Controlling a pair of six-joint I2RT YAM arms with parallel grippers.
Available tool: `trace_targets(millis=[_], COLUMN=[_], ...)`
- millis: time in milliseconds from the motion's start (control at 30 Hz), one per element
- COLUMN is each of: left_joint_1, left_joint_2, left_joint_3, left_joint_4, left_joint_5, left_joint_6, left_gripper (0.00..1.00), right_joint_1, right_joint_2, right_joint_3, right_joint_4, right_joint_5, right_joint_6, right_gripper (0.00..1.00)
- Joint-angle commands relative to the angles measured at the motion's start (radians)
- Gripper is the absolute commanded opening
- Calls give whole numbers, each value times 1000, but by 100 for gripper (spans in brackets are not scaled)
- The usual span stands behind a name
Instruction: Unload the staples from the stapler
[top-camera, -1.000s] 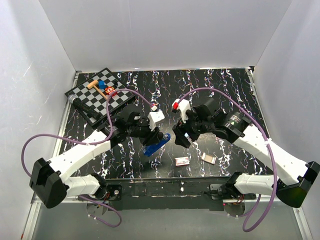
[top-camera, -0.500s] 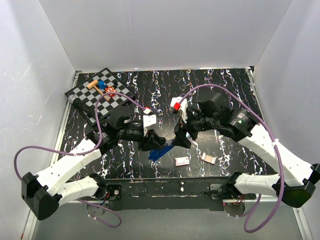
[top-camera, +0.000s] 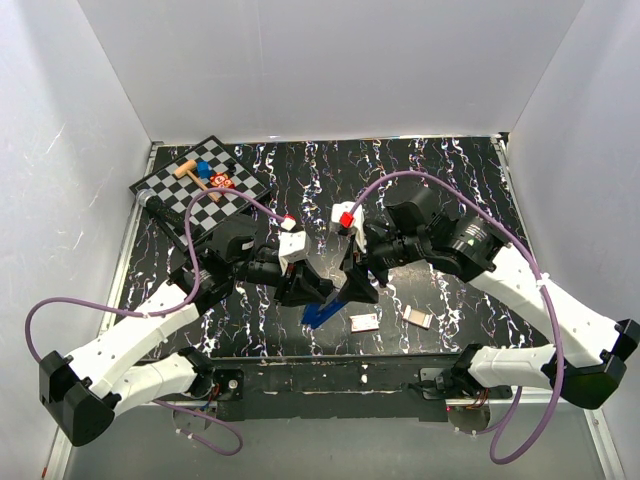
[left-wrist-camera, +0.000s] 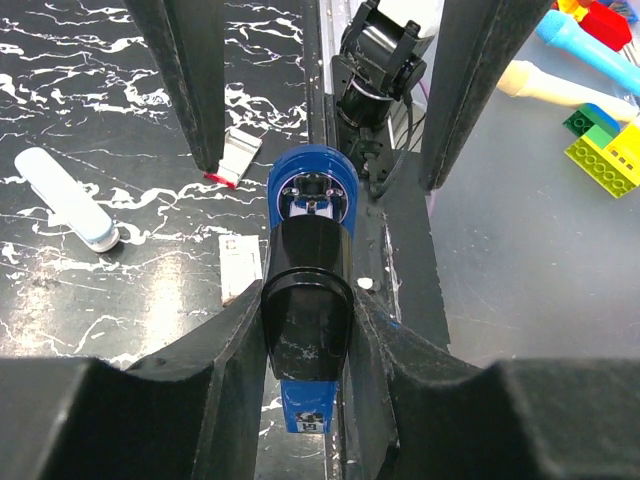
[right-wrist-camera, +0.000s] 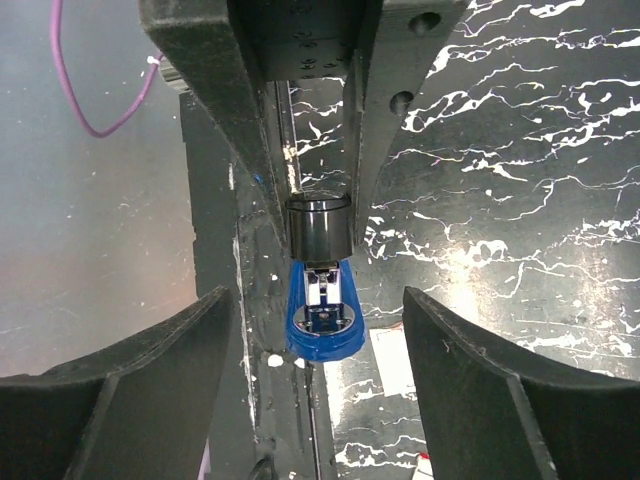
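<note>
Both arms bend inward at the elbow and meet over the near middle of the surface (top-camera: 420, 170), wrists angled down toward each other. The left tool (top-camera: 308, 291) is clamped on the sides of the blue stapler (top-camera: 320, 312), holding it tilted near the front edge (just beside a pink-and-white packet (top-camera: 364, 321)). The right tool (top-camera: 357, 287) stands wide open, its fingers flanking the stapler's rounded end without touching it.
</note>
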Motion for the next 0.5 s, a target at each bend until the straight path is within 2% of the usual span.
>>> trace_targets(millis=[0,467], left_joint_1=[0,0], left_joint_2=[-35,-69], left_joint_3=[11,-3], left_joint_4=[71,100], left_joint_5=[54,56], left_joint_6=[-24,-42], left_gripper=[0,0], right_joint_1=[16,41], right_joint_2=[16,24], right_joint_3=[13,-2], right_joint_4=[28,32], right_joint_5=[-39,-36], right_joint_6=[-12,-17], right_gripper=[75,63])
